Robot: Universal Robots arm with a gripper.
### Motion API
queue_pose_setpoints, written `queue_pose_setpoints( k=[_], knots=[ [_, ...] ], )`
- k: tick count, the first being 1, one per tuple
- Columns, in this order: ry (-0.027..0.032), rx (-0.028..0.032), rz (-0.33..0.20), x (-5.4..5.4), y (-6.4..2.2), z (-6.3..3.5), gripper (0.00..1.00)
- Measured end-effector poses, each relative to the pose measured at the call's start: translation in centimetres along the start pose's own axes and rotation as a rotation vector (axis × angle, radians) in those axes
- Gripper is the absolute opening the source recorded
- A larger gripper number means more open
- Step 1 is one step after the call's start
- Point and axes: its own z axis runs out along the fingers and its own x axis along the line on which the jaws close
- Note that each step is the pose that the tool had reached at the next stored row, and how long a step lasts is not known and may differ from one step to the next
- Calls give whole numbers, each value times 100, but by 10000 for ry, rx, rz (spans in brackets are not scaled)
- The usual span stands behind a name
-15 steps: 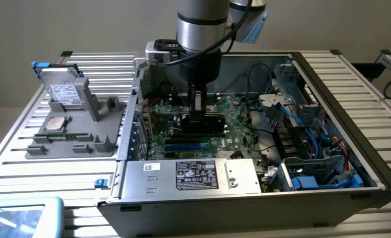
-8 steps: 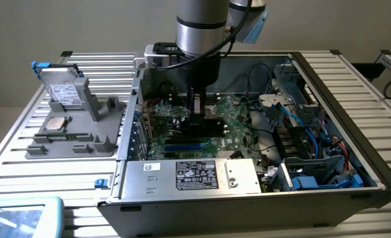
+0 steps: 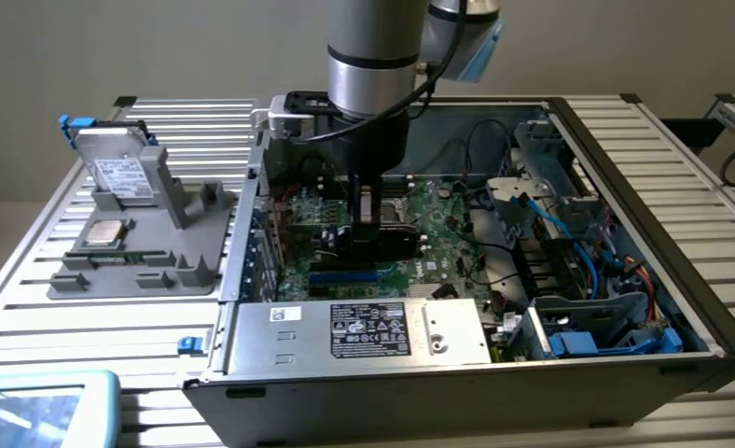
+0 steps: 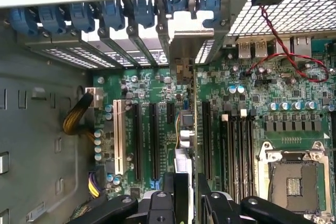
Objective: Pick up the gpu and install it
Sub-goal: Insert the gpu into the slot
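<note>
**Gripper (image 3: 367, 217) (image 4: 188, 180) clamped on gpu (image 3: 386, 245) (image 4: 184, 142) inside open case**

Gripper reaches straight down into the open computer case (image 3: 647, 163), over the middle of the motherboard (image 4: 152, 90). Fingers (image 4: 176, 192) sit on either face of the gpu, closed against it.

Gpu stands on edge, in line with the long expansion slots (image 4: 153, 140), between them and the memory slots (image 4: 239, 150). Its metal bracket (image 4: 184, 69) meets the case's rear wall, just below the row of blue clips (image 4: 107, 14). Cannot tell whether its edge is seated in a slot.

CPU socket (image 4: 294, 182) lies empty beside the memory slots.

Power supply (image 3: 367, 331) fills the case's near edge.

On the slatted table (image 3: 32, 308), at the exterior view's left, a grey fixture (image 3: 156, 271) holds a hard drive (image 3: 121, 173).
</note>
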Motion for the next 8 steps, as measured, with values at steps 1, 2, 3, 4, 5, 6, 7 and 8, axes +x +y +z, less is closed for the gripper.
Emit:
queue_pose_setpoints(
  k=[1, 2, 3, 4, 5, 6, 7, 8],
  knots=[
    [-1, 0, -1, -1, 1, 15, 27],
    [-1, 0, -1, -1, 3, 28, 27],
    [0, 0, -1, -1, 4, 41, 27],
    [0, 0, -1, -1, 6, 53, 27],
    [0, -1, 0, 0, 9, 63, 27],
    [1, -2, 0, 3, 11, 70, 27],
    [1, -4, -1, 6, 13, 78, 27],
    [0, -4, -2, 10, 17, 84, 27]
  ],
)
